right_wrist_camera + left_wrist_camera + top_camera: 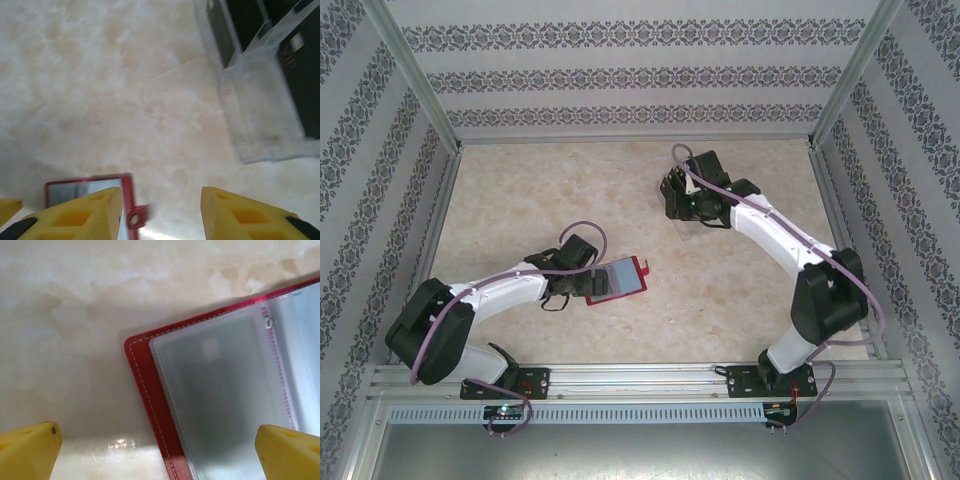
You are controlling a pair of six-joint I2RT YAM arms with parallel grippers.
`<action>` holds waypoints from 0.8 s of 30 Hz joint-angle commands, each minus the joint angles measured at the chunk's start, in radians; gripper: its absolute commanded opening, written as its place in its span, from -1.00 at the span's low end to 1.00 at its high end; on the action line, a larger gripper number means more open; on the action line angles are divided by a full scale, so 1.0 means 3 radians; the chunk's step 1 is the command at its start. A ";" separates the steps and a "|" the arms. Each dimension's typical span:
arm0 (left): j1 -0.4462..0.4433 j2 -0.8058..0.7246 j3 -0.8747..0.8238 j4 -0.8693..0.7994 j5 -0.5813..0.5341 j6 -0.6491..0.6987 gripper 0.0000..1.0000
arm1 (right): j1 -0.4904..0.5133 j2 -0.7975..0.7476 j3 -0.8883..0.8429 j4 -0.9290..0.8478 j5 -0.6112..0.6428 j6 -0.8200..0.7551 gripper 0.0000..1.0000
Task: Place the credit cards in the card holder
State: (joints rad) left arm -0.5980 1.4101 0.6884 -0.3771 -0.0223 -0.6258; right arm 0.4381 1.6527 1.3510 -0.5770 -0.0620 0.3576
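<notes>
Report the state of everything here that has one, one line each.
card holder: open, lying flat on the table, visible sleeve empty.
credit cards: dark, standing in the clear stand, not yet in the holder.
left gripper: open wide, over the card holder's edge.
right gripper: open, nothing between its fingers.

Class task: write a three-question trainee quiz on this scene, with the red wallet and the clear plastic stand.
1. True or false: the card holder lies folded shut on the table.
2. The clear stand is closest to: A) the card holder; B) the right gripper; C) the near rail.
3. Short answer: is the left gripper open or shut?
Key: 1 false, it lies open; 2 B; 3 open.
</notes>
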 commanded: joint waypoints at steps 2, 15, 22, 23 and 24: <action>-0.0037 0.0007 -0.0075 -0.0028 -0.0143 -0.0041 1.00 | -0.0043 0.0228 0.0340 -0.0386 0.0725 -0.0538 -0.10; -0.0037 0.0047 -0.0090 -0.0113 -0.0207 0.0042 1.00 | -0.0152 0.0820 0.0851 -0.0575 0.1244 -0.0886 -0.15; -0.0039 0.0043 -0.0096 -0.0127 -0.0204 0.0059 1.00 | -0.0168 0.0992 0.0906 -0.0581 0.1297 -0.0914 -0.18; -0.0037 0.0044 -0.0095 -0.0126 -0.0206 0.0064 1.00 | -0.0175 0.1016 0.0911 -0.0578 0.1295 -0.0913 -0.19; -0.0039 0.0041 -0.0091 -0.0134 -0.0207 0.0068 1.00 | -0.0176 0.1037 0.0912 -0.0580 0.1288 -0.0911 -0.19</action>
State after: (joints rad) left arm -0.6014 1.4139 0.6682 -0.3817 -0.0608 -0.6247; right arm 0.3946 1.9411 1.5906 -0.7296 0.2966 0.0975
